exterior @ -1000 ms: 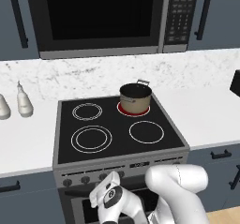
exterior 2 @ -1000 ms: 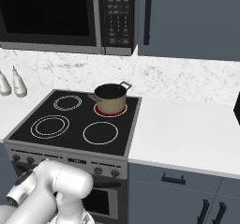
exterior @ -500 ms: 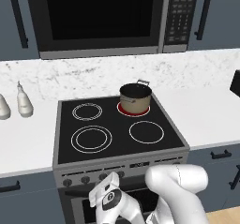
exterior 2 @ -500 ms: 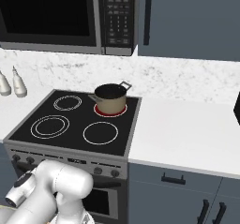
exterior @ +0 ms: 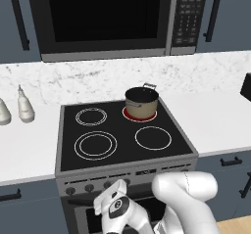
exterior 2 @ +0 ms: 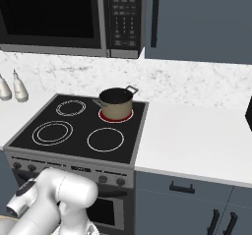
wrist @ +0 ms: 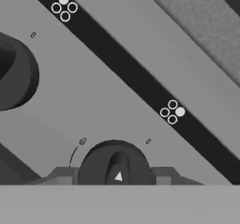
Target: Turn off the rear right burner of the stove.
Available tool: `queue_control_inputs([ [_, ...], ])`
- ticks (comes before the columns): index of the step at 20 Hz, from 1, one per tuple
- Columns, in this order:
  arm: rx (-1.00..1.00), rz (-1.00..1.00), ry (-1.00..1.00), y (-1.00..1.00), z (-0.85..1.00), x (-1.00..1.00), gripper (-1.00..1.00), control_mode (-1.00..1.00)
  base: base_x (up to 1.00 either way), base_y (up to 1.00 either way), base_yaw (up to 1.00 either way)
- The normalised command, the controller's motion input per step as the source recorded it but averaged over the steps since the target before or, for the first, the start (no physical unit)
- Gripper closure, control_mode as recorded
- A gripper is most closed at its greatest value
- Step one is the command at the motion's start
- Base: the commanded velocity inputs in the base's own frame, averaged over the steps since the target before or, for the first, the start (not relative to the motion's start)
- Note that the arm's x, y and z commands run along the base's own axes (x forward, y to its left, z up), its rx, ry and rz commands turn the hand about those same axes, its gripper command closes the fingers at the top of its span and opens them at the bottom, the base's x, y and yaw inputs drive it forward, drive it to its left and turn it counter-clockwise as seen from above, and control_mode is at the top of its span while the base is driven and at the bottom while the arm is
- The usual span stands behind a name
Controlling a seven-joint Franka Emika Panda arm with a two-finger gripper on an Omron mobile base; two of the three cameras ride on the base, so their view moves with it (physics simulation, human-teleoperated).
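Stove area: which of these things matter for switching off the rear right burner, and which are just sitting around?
Belongs to the job:
- stove
- rear right burner, glowing red under the pot
- knob between the pincer fingers

Just there:
- pot
- microwave
- two bottles on the counter

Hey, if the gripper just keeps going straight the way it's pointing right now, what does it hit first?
Most likely the dark knob on the stove's grey front panel: in the hand view it sits centred just ahead of the gripper. How much gap remains is unclear, but it looks very close.
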Motion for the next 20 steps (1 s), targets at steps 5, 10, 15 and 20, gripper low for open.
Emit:
queue_control_inputs([
  [5,0.36,-0.07,0.00,-0.03,0.41,0.00,1.00,-1.00,0.00,0.00,0.00],
  [10,0.51,-0.13,0.00,-0.06,0.41,0.00,1.00,-1.00,0.00,0.00,0.00],
  [15,0.58,-0.17,0.00,-0.12,0.36,-0.02,1.00,-1.00,0.00,0.00,0.00],
  [20,0.56,-0.18,-0.02,-0.21,0.35,-0.01,1.00,-1.00,0.00,0.00,0.00],
])
